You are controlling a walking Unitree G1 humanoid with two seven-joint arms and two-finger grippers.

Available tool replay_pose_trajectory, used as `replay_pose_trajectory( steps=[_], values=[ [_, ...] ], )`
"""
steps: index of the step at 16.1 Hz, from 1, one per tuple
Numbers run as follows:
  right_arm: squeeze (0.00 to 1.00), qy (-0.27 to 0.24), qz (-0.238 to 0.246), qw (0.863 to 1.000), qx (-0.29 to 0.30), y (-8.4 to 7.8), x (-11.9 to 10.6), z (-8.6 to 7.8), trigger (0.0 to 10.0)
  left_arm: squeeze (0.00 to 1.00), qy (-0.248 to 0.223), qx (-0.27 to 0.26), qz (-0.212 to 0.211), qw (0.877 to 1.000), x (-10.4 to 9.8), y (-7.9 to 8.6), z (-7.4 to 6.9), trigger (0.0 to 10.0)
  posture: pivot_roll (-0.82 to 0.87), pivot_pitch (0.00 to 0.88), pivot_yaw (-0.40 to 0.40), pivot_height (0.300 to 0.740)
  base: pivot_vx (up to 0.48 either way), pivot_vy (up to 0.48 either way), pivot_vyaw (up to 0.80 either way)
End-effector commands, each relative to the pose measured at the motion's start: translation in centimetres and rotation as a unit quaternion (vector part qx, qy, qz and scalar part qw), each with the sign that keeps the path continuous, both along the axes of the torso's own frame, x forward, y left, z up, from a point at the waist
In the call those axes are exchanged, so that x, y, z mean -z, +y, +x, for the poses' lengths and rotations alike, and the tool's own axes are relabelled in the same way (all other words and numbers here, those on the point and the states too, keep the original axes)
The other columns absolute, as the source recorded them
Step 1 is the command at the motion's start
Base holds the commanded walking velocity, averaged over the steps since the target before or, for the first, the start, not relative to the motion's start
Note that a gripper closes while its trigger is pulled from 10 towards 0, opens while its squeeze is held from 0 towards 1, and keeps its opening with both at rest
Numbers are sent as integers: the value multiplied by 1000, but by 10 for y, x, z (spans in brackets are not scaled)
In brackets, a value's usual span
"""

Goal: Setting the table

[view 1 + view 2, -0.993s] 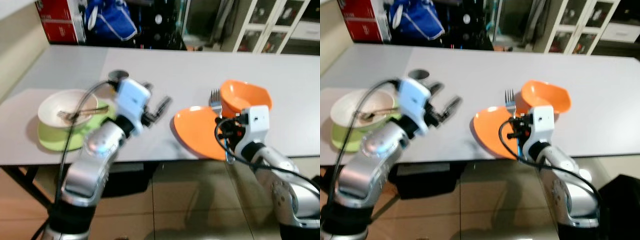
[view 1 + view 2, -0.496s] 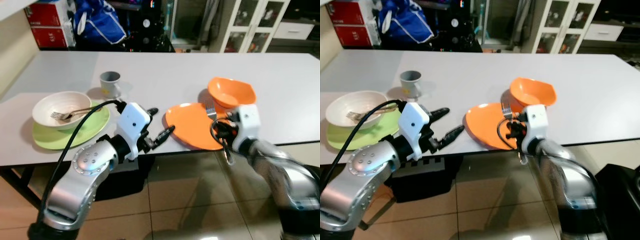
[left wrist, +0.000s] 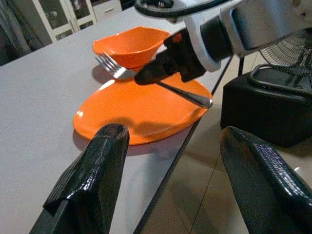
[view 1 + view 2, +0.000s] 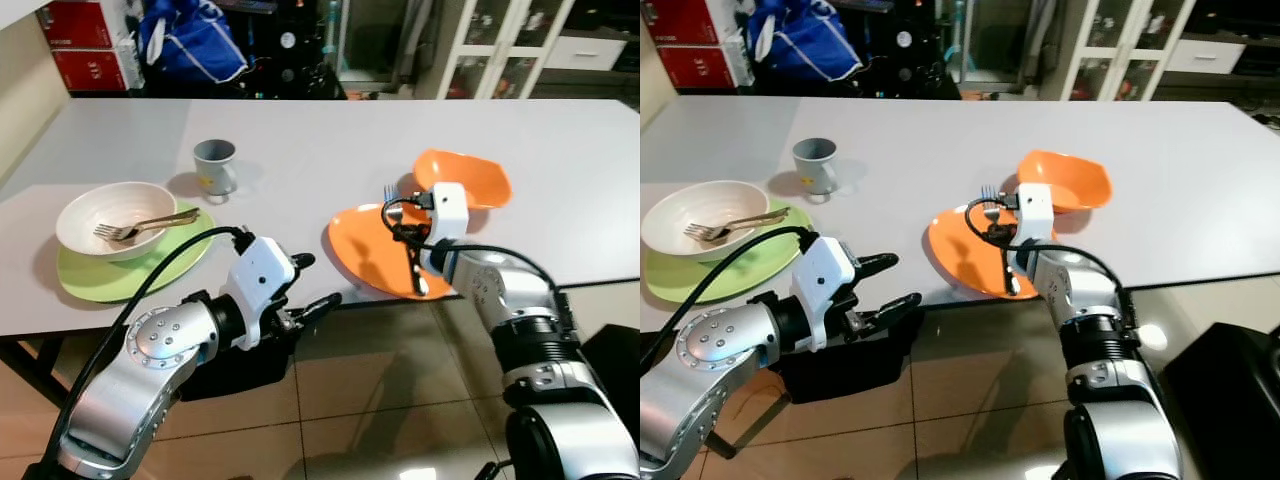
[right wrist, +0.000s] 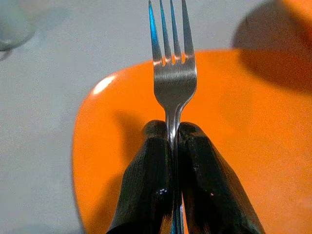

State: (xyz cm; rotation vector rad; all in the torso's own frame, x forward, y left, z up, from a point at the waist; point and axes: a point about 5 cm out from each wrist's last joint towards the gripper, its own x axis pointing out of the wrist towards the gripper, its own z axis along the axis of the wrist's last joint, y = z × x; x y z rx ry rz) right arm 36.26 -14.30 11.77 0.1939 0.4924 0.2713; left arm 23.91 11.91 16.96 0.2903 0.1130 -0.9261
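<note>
Fork [image 5: 171,83] sits pinched at its neck between the right gripper [image 4: 412,243] fingers, held just above the orange plate [image 4: 365,255] beside the orange bowl [image 4: 465,178] — likely to be laid there — while the left gripper [image 4: 305,290] hangs wide open, empty, off the table [image 4: 300,140] edge.

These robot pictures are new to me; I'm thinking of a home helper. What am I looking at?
It is a humanoid robot with two silver arms. Two pictures come from its head, two from cameras on its wrists. On the grey table sit an orange plate, an orange bowl, a grey cup, and a white bowl with a fork on a green plate. The right gripper pinches a fork above the orange plate. The left gripper hangs open off the table's near edge.
</note>
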Motion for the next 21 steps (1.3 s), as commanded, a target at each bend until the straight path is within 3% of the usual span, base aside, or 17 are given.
replay_pose_trajectory(
  steps=[1,3,21],
  values=[
    [0,-11,25,1000,7,-2,-6,6,10000,0,2,14,-1,1000,-2,-3,-3,10000,8,0,-43,740,0,0,0],
    [0,-4,54,998,-8,7,-2,10,10000,0,6,14,-2,1000,-1,-2,-2,10000,11,0,-36,740,0,0,0],
    [0,16,14,1000,-7,24,19,15,10000,0,13,14,10,1000,-2,3,-4,10000,45,0,-22,740,0,0,0]
  ],
)
